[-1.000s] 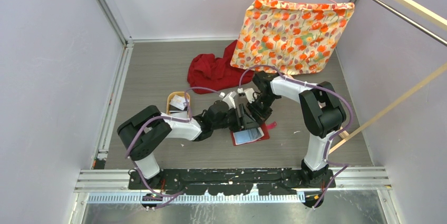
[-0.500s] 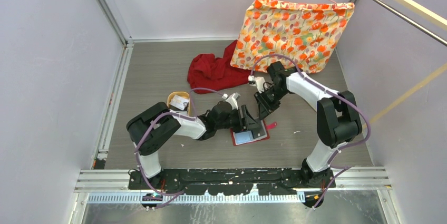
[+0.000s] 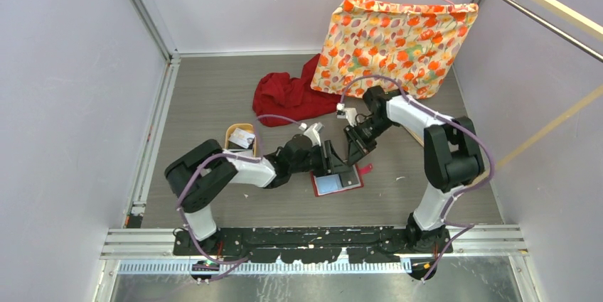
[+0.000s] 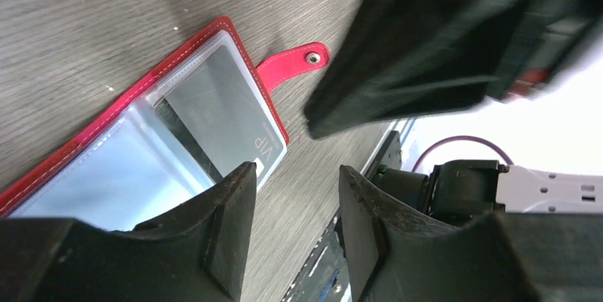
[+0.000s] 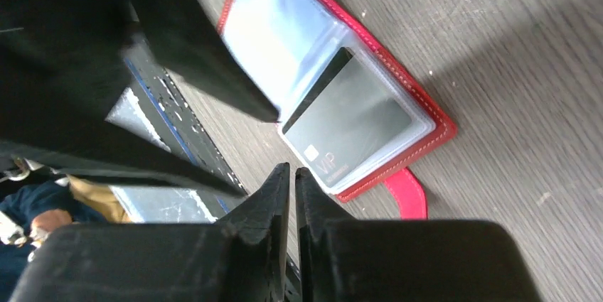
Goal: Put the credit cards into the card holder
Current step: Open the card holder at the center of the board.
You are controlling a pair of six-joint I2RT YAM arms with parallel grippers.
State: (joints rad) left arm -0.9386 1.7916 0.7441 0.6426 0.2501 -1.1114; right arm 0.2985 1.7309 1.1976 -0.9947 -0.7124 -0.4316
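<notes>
right wrist, card holder [image 5: 323, 67] nr end effector [image 5: 292, 171]

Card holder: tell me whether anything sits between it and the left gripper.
Nothing visible does. The left gripper hangs open over the edge of the open card holder; the right gripper hovers aside, near its snap tab.

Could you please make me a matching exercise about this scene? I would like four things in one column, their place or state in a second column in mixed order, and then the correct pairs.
Column one:
1. card holder
2. dark card
3. red cloth
4. left hand

Column two:
A. crumpled in a heap
B. jaws apart, nothing between them
C. lying open and flat
D. inside a clear pocket

Pairs: 1-C, 2-D, 3-A, 4-B
</notes>
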